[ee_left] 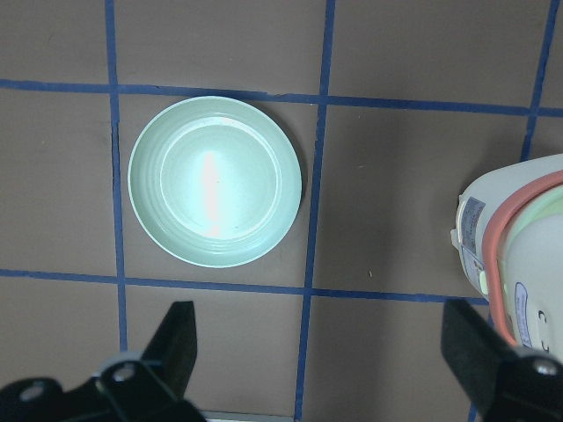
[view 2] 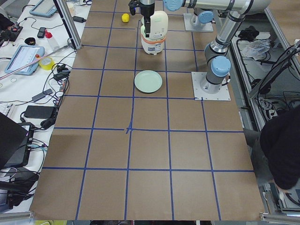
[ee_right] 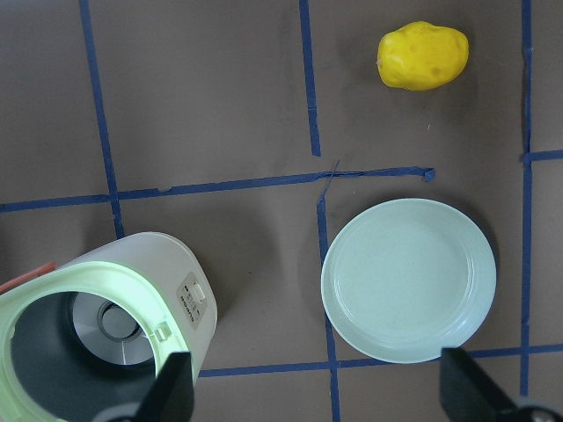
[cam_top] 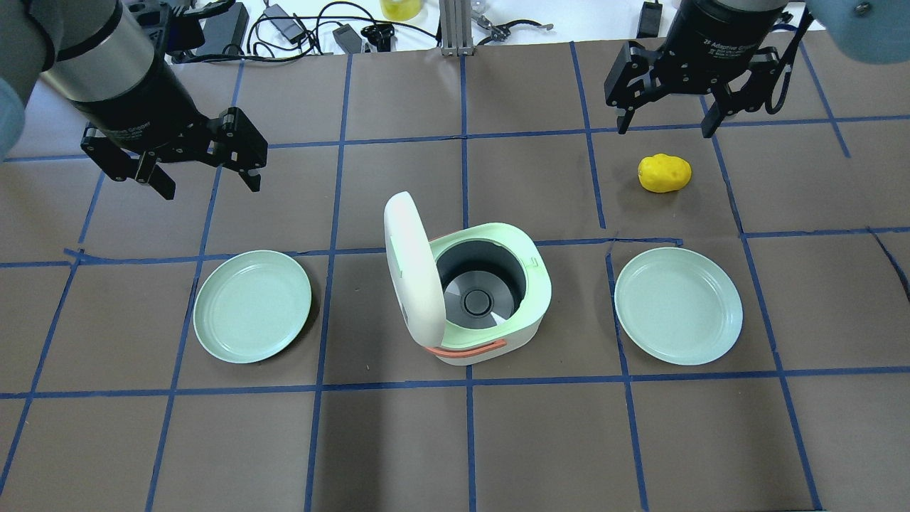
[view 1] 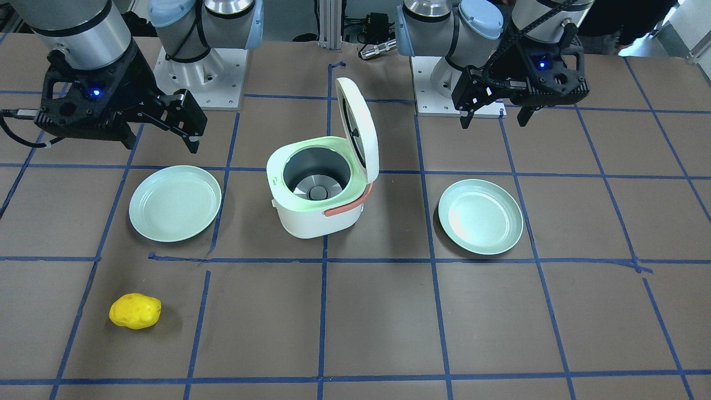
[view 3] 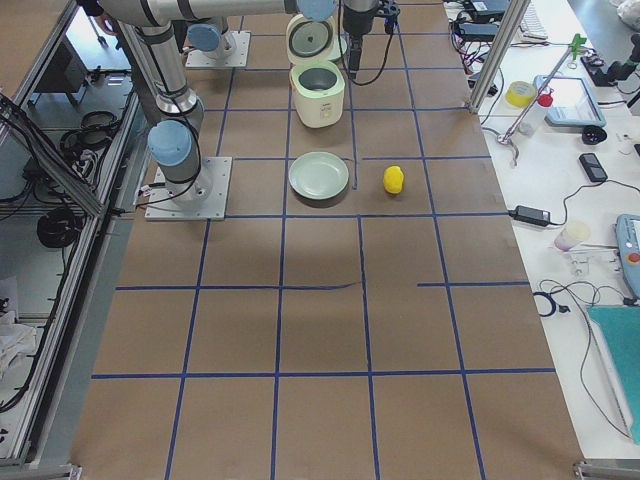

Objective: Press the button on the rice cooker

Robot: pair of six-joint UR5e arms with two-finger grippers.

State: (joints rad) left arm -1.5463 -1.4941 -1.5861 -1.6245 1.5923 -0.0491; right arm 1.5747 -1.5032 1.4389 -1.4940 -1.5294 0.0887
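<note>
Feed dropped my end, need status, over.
Left gripper open, right gripper open, both hovering. Rice cooker lid up; button not discernible. Nothing between grippers and cooker.

The rice cooker was cut off by the edges of both wrist views; the button on its raised lid was too small to tell.
</note>
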